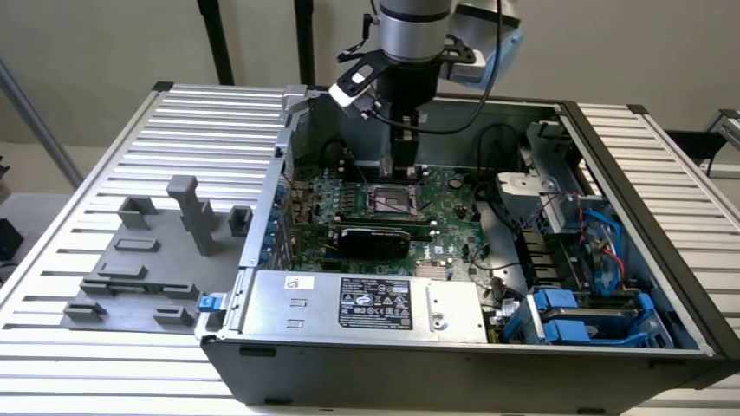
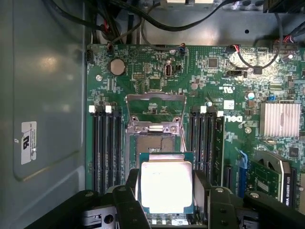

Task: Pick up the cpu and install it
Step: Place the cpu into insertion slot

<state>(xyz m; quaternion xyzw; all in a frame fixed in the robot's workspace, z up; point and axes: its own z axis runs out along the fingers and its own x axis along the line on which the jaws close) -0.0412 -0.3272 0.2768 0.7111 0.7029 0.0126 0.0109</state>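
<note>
The cpu [image 2: 166,187], a flat square chip with a silvery top and green rim, sits level between my gripper's [image 2: 167,193] two black fingers [image 2: 132,183], which are shut on its opposite edges. Just beyond it lies the open black socket [image 2: 155,142] on the green motherboard [image 2: 143,76], with its metal load plate [image 2: 155,102] flipped up. In the exterior view my gripper [image 1: 400,163] hangs inside the open computer case, slightly above the socket [image 1: 393,199] and toward its far side.
Memory slots [image 2: 107,143] flank the socket on both sides. A silver heatsink [image 2: 280,119] and black cables [image 2: 257,62] lie nearby. The power supply [image 1: 364,303] fills the case's near side and blue drive bays [image 1: 578,316] stand on the exterior view's right. Grey fixture blocks [image 1: 151,260] stand outside the case.
</note>
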